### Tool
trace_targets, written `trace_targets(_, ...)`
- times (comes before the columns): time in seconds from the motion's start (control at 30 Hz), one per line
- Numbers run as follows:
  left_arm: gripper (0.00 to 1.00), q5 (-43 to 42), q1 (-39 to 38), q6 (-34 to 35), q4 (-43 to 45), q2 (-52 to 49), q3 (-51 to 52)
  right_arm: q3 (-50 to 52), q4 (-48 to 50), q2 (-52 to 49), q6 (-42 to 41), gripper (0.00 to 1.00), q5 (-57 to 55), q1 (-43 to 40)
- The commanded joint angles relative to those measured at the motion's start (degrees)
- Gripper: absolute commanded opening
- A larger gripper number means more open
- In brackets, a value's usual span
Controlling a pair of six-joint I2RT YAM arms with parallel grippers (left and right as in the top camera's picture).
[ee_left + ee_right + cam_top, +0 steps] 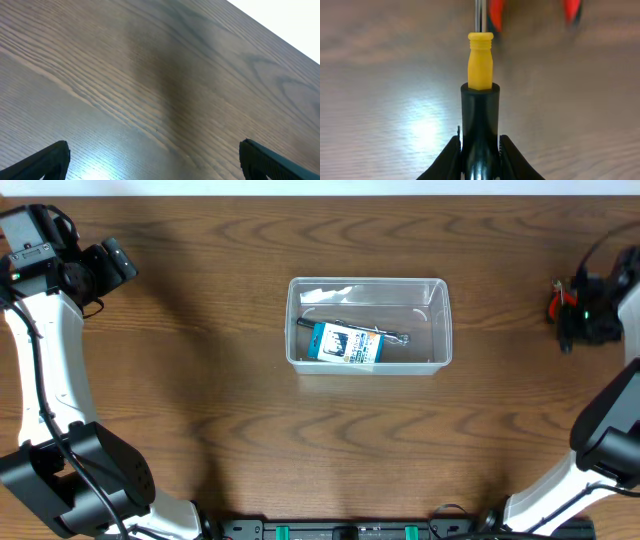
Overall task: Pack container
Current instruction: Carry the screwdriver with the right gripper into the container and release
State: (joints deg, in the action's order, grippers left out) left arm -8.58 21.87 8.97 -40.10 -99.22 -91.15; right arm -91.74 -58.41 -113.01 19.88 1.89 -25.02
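Note:
The clear plastic container [368, 324] stands in the middle of the table, holding a blue-and-white packet [346, 344] and a dark slim tool [350, 327]. My right gripper [479, 150] is shut on the black handle of a screwdriver [480, 75] with a yellow collar and a metal shaft; in the overhead view it is at the far right [590, 315], well away from the container. My left gripper [155, 160] is open and empty above bare wood, at the far left in the overhead view [110, 265].
A red-handled tool [556, 302] lies on the table beside the right gripper; its red handles show blurred at the top of the right wrist view [532, 12]. The wooden table's far edge [320, 192] runs along the top.

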Motion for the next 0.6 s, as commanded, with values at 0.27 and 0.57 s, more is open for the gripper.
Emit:
trace_targets(0.27, 0.98, 0.5, 0.1, -0.3, -0.2, 0.4, -0.8, -18.9, -5.3, 0.9, 9.6, 0.01, 3.1, 16.7)
trace_targets(0.57, 0.98, 0.5, 0.1, -0.3, -0.2, 0.4, -0.8, -19.5, -8.0, 0.9, 22.9, 0.01, 3.1, 31.5)
